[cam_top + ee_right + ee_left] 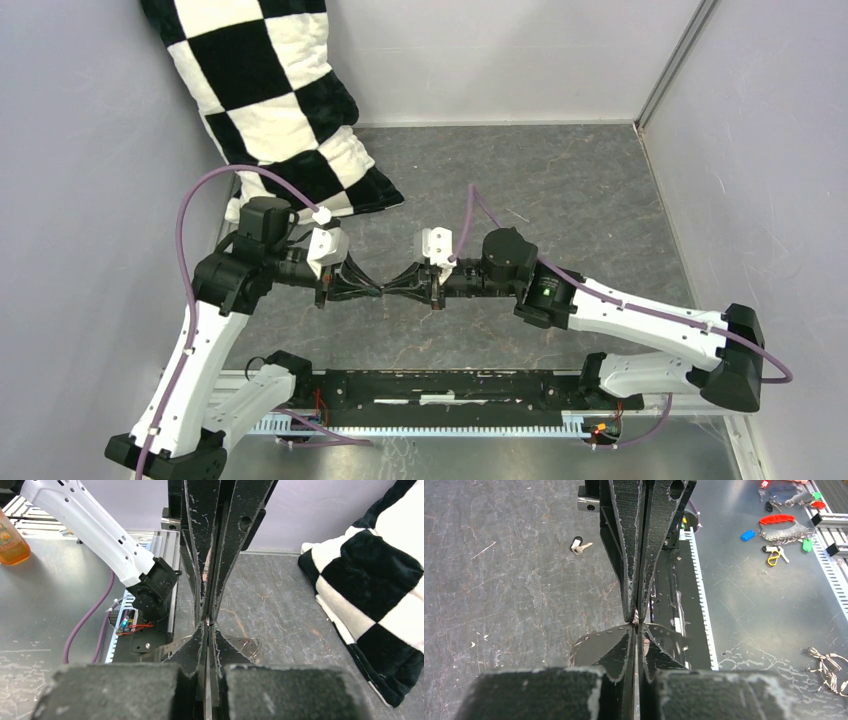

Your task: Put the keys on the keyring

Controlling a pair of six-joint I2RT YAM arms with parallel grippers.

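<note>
One checkered pillow (270, 100) fills the far left corner, its lower edge lying on the table (580, 190) just behind the left arm (190, 370); there are two arms and two grippers, and they meet tip to tip over the near middle of the table. The left gripper (365, 285) is clenched, its two fingers pressed flat together; the right gripper (405, 285) facing it is clenched the same way. A single speck of bright metal (635, 616) sits where the four fingertips meet; what it is, and which gripper has it, I cannot tell.

One dark-and-white key (580, 545) lies alone on the table, well apart from the fingers; no other key shows on the dark surface. One thin wire loop, the keyring (251, 648), shows near the right gripper's tips in the right wrist view; whether it lies flat or hangs I cannot tell.

The right arm (640, 320) reaches in from the near right corner. Off the dark surface, on bare metal past the black rail (450, 385), lies one cluster of coloured tags (784, 530): one blue, one yellow, two green, at least two red.

Walls close the left, far and right edges; the open room lies beyond and to the right of the grippers.
</note>
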